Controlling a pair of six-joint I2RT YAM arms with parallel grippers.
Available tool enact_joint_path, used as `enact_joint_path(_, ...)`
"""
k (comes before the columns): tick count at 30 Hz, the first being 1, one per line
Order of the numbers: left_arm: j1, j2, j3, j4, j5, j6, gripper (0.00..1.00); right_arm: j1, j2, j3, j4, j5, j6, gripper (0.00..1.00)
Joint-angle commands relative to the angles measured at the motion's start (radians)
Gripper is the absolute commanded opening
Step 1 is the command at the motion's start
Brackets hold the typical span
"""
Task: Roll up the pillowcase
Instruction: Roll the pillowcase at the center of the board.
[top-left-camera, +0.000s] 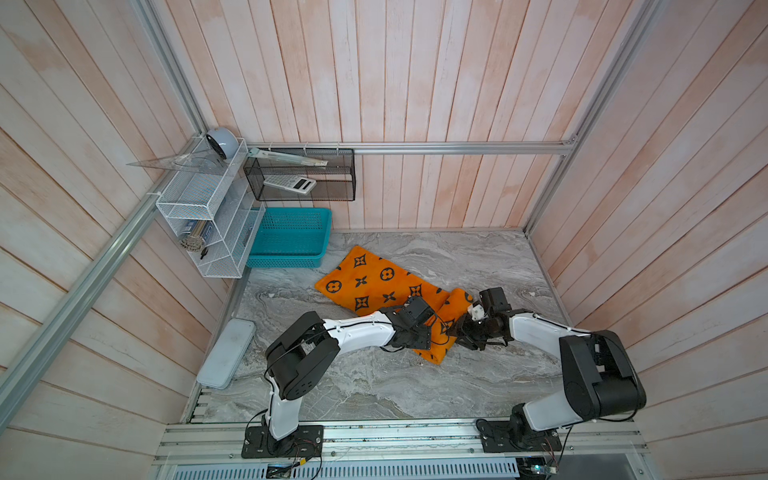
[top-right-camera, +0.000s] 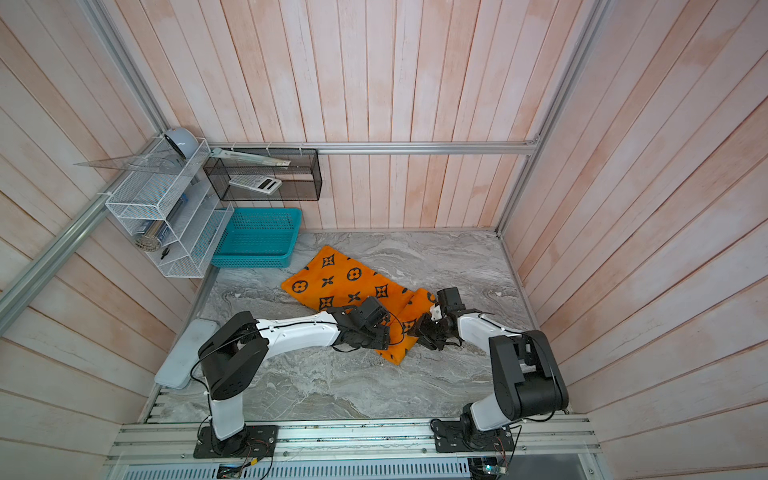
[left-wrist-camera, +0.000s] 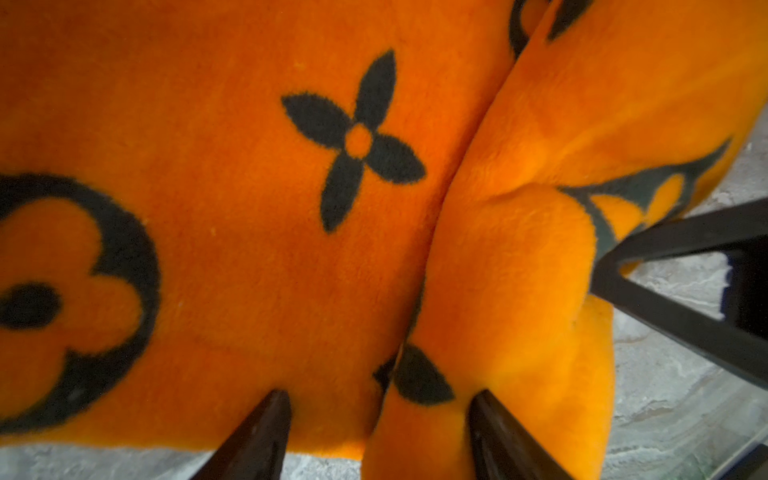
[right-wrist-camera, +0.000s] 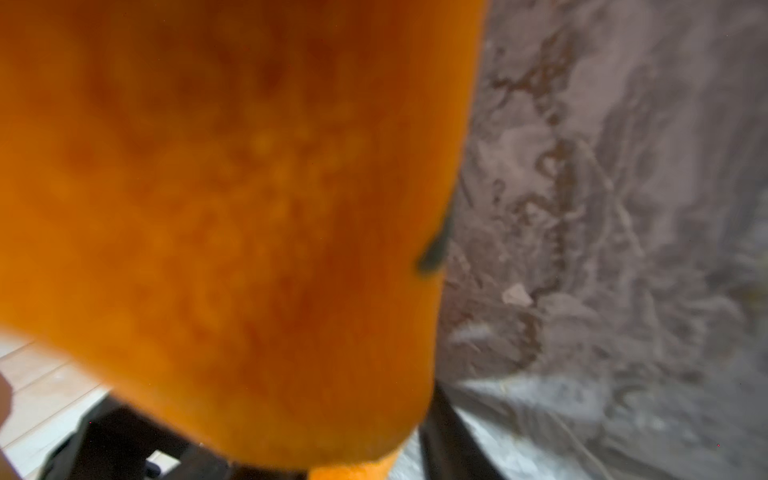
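The left tool (left-wrist-camera: 380, 395), jaws spread and empty, straddles the rolled right end of the pillowcase (top-left-camera: 374, 282), apparently pinning it to the table (top-left-camera: 374, 386); the right tool (top-left-camera: 459, 332) encloses the roll, grip undeterminable.

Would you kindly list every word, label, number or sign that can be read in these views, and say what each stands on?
None: no text can be read in any view.
pillowcase: only black flower and star motifs, no letters.
calculator in the black mesh basket: key markings too small to read.
clear set square: any graduations too faint to read.
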Motion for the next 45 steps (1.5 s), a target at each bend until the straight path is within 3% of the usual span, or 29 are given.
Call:
enact_joint_path(1, 0.004, 0.009, 0.007, -0.027, -0.013, -0.001, 0.72, 0.000, 0.036, -0.012, 0.039, 0.024, 0.008, 0.22)
enact_joint_path(5, 0.019, -0.021, 0.017, -0.061, -0.032, 0.004, 0.80, -0.008, 0.018, 0.004, -0.070, 0.075, -0.023, 0.00)
enact_joint_path(8, 0.048, -0.076, -0.004, -0.069, -0.044, 0.007, 0.85, -0.037, -0.036, -0.006, -0.187, 0.111, -0.066, 0.00)
enact_joint_path(10, 0.069, -0.116, -0.022, -0.074, -0.054, 0.014, 0.96, -0.063, -0.079, -0.013, -0.274, 0.120, -0.104, 0.00)
enact_joint_path(16, 0.149, -0.190, -0.085, -0.087, -0.090, 0.047, 0.97, -0.094, -0.198, -0.019, -0.452, 0.127, -0.181, 0.00)
enact_joint_path(24, 0.182, -0.156, -0.115, -0.050, -0.067, 0.057, 0.96, -0.082, -0.135, 0.096, -0.496, 0.073, -0.212, 0.00)
enact_joint_path(32, 0.189, -0.086, -0.142, -0.005, -0.070, 0.044, 0.96, -0.015, -0.100, 0.192, -0.517, 0.065, -0.203, 0.32)
enact_joint_path(36, 0.192, -0.090, -0.169, 0.026, -0.069, 0.030, 0.96, 0.035, -0.082, 0.232, -0.494, 0.069, -0.178, 0.42)
enact_joint_path(45, 0.197, -0.120, -0.183, 0.019, -0.076, 0.032, 0.96, 0.143, 0.026, 0.374, -0.451, 0.095, -0.146, 0.48)
